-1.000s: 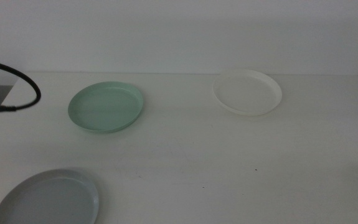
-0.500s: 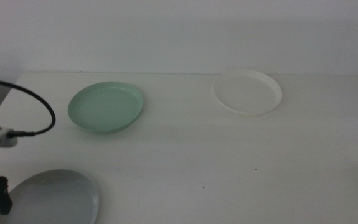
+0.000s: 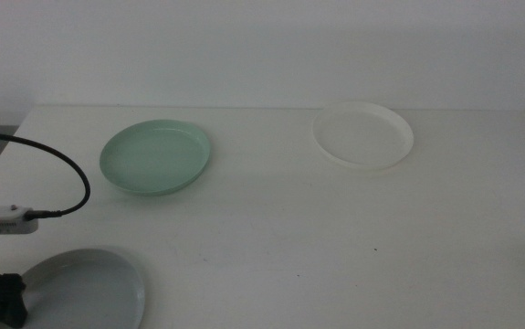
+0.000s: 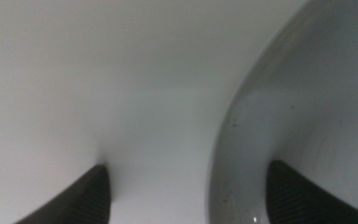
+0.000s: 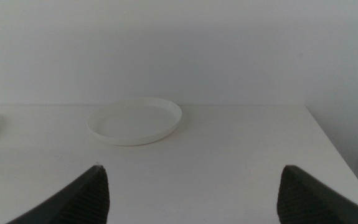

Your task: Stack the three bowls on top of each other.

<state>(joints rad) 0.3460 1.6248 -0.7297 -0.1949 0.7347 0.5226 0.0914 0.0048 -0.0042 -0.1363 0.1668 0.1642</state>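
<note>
We see the left end effector [image 4: 185, 193] spread wide, straddling the grey bowl's [image 4: 303, 124] rim at lower left of the middle view.

grey bowl [image 3: 84, 291]: shallow, plate-like, low upright rim; flat and upright at near-left corner of surface, partly cut off by the middle view's bottom edge; empty
mint green bowl [image 3: 155, 157]: same shape and size; flat and upright, far-left area, well apart from grey one; empty
white bowl [image 3: 363, 135]: same shape; flat and upright, far-right area, well apart from the other two; empty
stacking: none, all three lie separately
</note>
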